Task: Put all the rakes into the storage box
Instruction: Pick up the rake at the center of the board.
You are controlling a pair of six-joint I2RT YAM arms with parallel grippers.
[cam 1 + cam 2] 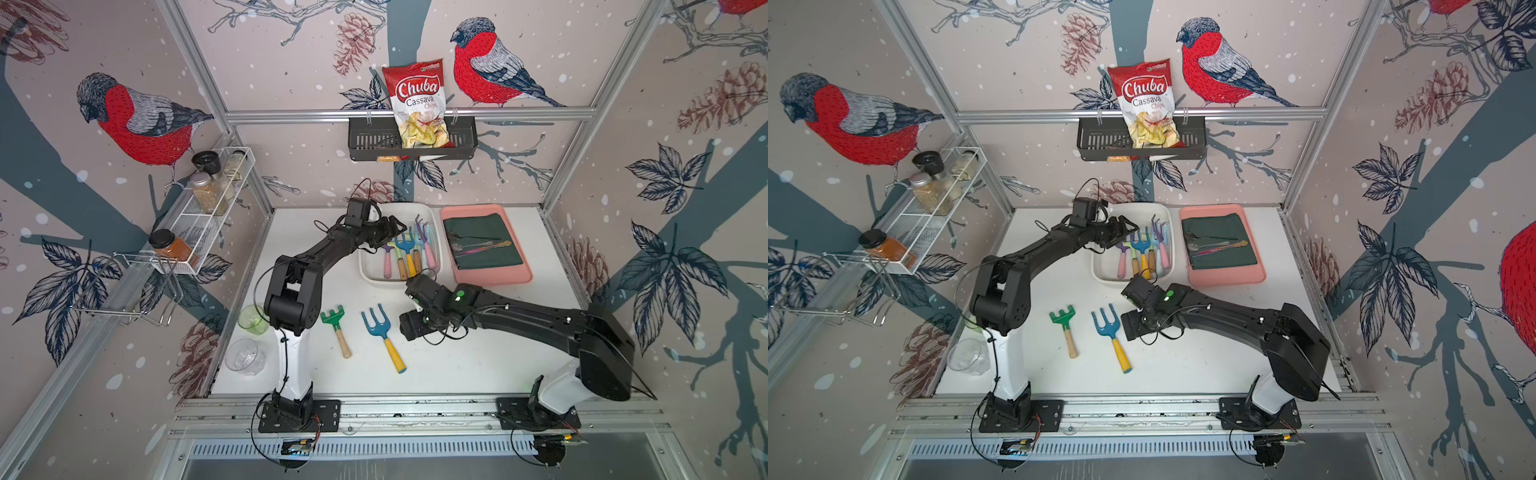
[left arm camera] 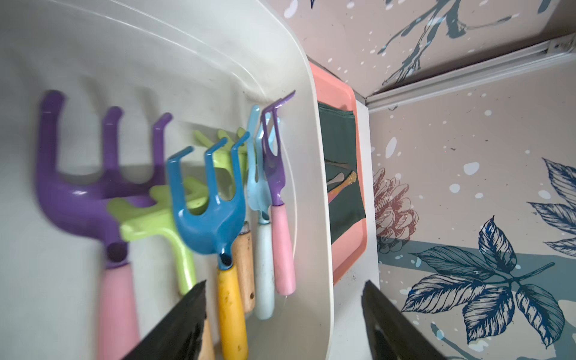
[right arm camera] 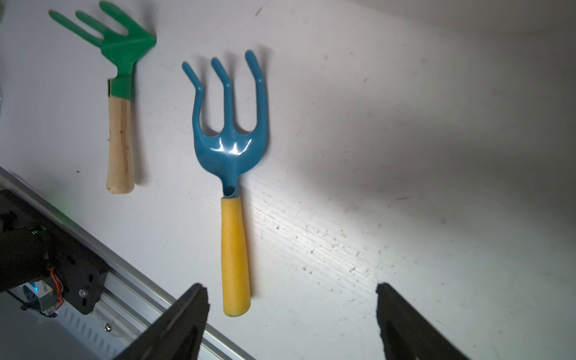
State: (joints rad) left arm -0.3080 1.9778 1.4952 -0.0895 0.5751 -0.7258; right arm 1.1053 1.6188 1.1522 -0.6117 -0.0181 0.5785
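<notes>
Two rakes lie on the white table: a green one with a wooden handle (image 1: 337, 328) (image 1: 1064, 326) (image 3: 120, 103) and a blue one with a yellow handle (image 1: 380, 332) (image 1: 1111, 332) (image 3: 232, 174). The storage box (image 1: 415, 208) (image 1: 1100, 270) (image 2: 218, 46), a shallow white tub at the back, holds several coloured rakes side by side. My left gripper (image 1: 397, 228) (image 1: 1128, 227) (image 2: 285, 293) hovers open and empty over the box's left part. My right gripper (image 1: 409, 330) (image 1: 1131, 328) (image 3: 290, 299) is open just right of the blue rake. Its yellow handle end lies by one finger, untouched.
A pink tray (image 1: 490, 275) with dark green cloth and cutlery sits right of the box. A green cup (image 1: 253, 320) and a clear cup (image 1: 245, 355) stand at the table's front left. On the walls hang a black basket (image 1: 361, 141) with a chips bag and a wire shelf (image 1: 216, 208) with jars.
</notes>
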